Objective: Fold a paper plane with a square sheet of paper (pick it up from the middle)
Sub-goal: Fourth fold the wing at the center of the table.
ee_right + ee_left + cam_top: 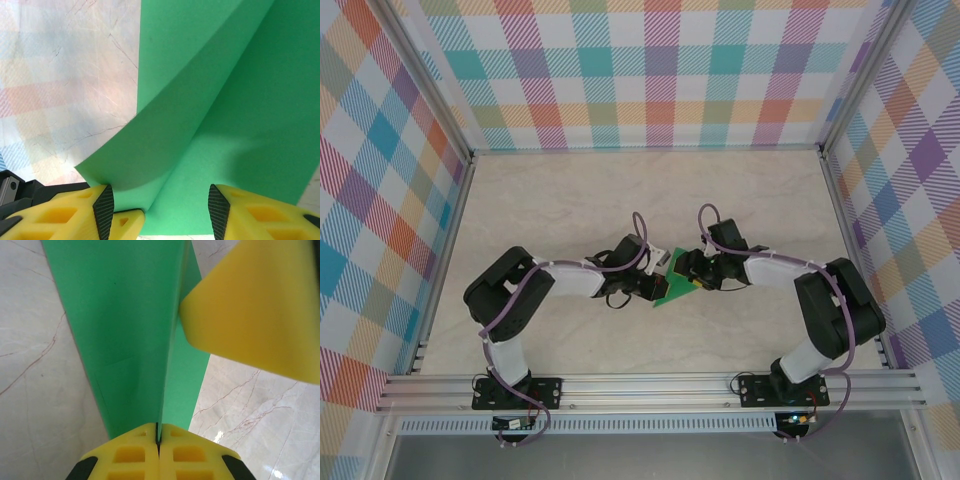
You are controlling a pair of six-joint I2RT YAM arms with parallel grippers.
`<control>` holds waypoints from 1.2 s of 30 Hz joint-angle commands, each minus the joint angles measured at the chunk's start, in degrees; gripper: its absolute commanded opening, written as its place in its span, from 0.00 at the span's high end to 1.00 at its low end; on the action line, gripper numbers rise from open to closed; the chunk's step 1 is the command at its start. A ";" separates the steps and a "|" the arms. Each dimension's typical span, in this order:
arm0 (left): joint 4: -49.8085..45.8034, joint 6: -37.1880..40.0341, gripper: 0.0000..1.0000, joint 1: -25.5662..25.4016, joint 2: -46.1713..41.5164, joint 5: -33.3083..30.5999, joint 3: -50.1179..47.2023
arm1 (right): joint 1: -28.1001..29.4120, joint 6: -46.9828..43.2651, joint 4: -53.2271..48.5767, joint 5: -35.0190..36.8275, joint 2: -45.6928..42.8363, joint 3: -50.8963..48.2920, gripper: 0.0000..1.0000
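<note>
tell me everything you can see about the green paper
The green paper is thin, matte, plain bright green, folded along a sharp centre crease into a long tapering shape, one flap curling. It sits over the pale marbled table between the arms. The left gripper is shut on its crease; the right gripper stands open around the curled flap.

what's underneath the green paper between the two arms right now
Pale marble tabletop shows on both sides of the green paper, which the left pincer pinches shut. Whatever lies directly beneath the sheet is covered.
</note>
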 commanded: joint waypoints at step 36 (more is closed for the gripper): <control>-0.81 -10.14 0.99 3.37 3.71 3.11 1.42 | 0.26 -4.39 -2.70 -0.95 6.07 3.04 0.50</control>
